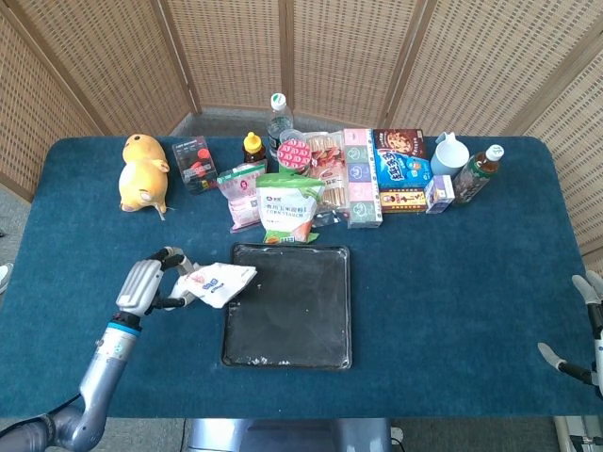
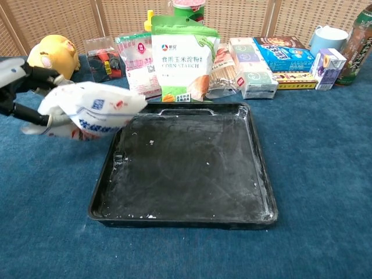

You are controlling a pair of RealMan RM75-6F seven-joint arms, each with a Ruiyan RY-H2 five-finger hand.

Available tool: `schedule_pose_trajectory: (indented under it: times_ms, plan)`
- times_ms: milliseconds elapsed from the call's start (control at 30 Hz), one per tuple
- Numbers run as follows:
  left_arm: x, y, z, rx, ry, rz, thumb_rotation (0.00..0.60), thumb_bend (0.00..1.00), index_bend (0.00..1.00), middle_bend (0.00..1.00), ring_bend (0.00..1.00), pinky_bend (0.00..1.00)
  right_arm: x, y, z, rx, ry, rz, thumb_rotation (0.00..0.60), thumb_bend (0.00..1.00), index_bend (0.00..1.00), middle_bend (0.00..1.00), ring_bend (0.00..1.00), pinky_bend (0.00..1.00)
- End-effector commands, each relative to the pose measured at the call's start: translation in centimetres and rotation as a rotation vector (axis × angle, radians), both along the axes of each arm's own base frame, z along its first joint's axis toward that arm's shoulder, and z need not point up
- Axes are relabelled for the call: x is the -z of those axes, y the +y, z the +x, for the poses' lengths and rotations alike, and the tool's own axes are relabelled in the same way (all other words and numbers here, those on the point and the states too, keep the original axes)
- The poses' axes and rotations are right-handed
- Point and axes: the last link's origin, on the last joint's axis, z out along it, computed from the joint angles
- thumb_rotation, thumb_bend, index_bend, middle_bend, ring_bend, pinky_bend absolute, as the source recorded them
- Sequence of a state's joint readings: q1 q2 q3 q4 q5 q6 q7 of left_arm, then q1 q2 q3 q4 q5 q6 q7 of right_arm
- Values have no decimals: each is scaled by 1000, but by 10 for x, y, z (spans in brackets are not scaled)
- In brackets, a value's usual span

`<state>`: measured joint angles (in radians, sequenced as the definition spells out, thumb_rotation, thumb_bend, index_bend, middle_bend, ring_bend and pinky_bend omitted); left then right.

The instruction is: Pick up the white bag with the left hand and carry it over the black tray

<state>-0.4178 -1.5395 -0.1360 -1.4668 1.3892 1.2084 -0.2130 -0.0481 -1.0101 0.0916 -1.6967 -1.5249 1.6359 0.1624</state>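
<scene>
Robot's left hand (image 1: 151,285), at the lower left of the head view, is letting go of the white bag (image 1: 219,283) at one end, fingers (image 2: 35,74) opening round the crumpled top while the printed body of the bag juts sideways toward the frame's centre. The bag rides clear of the blue tablecloth (image 1: 452,273), and in the chest view its free end just overlaps the upper left corner of the black tray (image 2: 256,168), while most of the bag hangs beside the tray's left rim rather than above its floor. The tray lies empty at centre frame, dusted with white specks, in front of a row of groceries along the top of the picture, the corn starch pouch (image 1: 285,209) standing just behind its far rim. The right hand (image 1: 586,325) shows only as a few pale fingertips at the lower right edge of the head view; it is spread open. Judged from this, the pick-up and the carry over the tray look done and the release is the step in hand: the left arm has moved back to the left, off the tray, and the hand is opening to let go of the bag beside it.
</scene>
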Motion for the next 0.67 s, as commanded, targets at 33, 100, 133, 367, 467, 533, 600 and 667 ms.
schedule_pose_trajectory:
  times_ms: [33,100,133,367,467,533,600,667]
  plan:
    - [-11,-9,-6,-4,-9,2,491,0,0,0,0,46,-1,0,0,-1,-2,-2,600,0,22,0,25,0]
    - [-17,-12,-7,2,-7,9,479,0,0,0,0,44,-1,1,0,-1,-3,-2,600,0,22,0,25,0]
    - [-21,-14,-7,10,-8,17,477,0,0,0,0,44,-1,1,0,-2,-3,-1,600,0,22,0,25,0]
    - [-50,-32,-20,39,36,49,473,0,0,0,0,44,-2,1,0,0,-6,-5,600,0,22,0,26,0]
    - [-77,-42,-33,46,125,96,465,0,0,0,0,44,-3,1,0,1,-7,-12,600,0,22,0,25,0]
    - [-94,-50,-49,18,278,83,454,0,0,0,0,37,-4,1,0,1,-6,-14,600,0,22,0,25,0]
    - [-111,-56,-54,-19,409,77,453,0,0,0,0,23,-3,1,1,0,-4,-14,600,0,22,0,25,0]
    - [-123,-61,-55,-49,480,100,463,0,0,0,0,16,-3,2,1,-1,-3,-14,600,0,22,0,25,0]
